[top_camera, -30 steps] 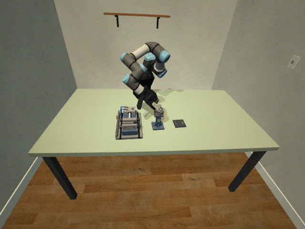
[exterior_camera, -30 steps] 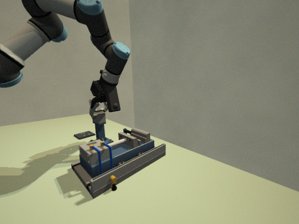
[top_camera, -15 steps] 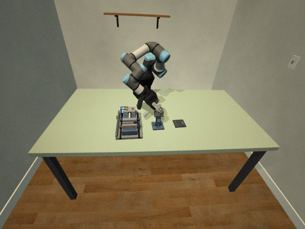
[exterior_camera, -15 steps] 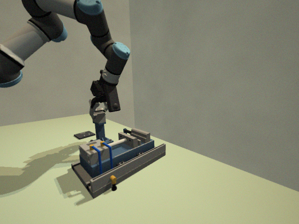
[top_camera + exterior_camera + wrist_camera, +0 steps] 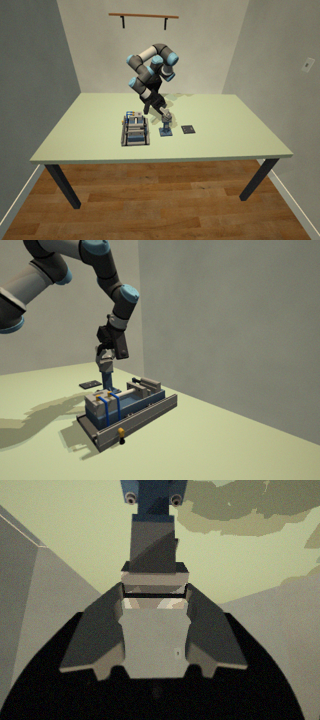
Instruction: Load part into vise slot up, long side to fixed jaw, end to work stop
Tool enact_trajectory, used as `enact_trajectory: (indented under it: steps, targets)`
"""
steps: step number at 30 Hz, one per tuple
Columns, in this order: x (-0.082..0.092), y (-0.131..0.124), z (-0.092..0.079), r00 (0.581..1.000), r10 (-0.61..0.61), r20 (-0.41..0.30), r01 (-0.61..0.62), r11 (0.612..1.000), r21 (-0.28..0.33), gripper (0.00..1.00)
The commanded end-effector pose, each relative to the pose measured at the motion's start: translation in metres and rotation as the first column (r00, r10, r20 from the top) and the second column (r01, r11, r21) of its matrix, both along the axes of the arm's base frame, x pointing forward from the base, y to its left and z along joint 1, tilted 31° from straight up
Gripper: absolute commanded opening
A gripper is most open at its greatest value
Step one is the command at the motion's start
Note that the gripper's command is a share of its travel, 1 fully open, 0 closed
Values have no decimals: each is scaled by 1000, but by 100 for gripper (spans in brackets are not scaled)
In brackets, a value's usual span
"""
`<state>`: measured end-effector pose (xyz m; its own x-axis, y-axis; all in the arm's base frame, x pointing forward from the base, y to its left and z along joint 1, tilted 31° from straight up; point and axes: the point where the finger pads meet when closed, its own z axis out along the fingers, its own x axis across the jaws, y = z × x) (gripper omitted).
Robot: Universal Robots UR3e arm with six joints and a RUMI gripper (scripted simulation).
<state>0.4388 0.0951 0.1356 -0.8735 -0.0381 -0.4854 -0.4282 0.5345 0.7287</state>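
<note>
Two fingers of my gripper [image 5: 165,112] [image 5: 105,350] [image 5: 155,593] stand partway apart, clamped on the part [image 5: 168,113] [image 5: 107,353] [image 5: 156,640], one on either side. I have it tilted right at the V-block [image 5: 166,119] [image 5: 106,366] [image 5: 154,579]; I can't tell whether the block bears any of its weight. The vise [image 5: 135,138] [image 5: 139,400] stands open beside the V-block's post, and the dark plate [image 5: 188,129] [image 5: 90,384] lies on the post's other side.
</note>
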Motion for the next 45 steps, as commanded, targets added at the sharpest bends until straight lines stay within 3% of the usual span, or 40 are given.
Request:
enact_trajectory:
  steps: [1, 45]
  targets:
    - [0, 0, 1, 1000, 0, 2, 0, 1000, -1, 0]
    - [-10, -5, 20, 1000, 0, 2, 0, 1000, -1, 0]
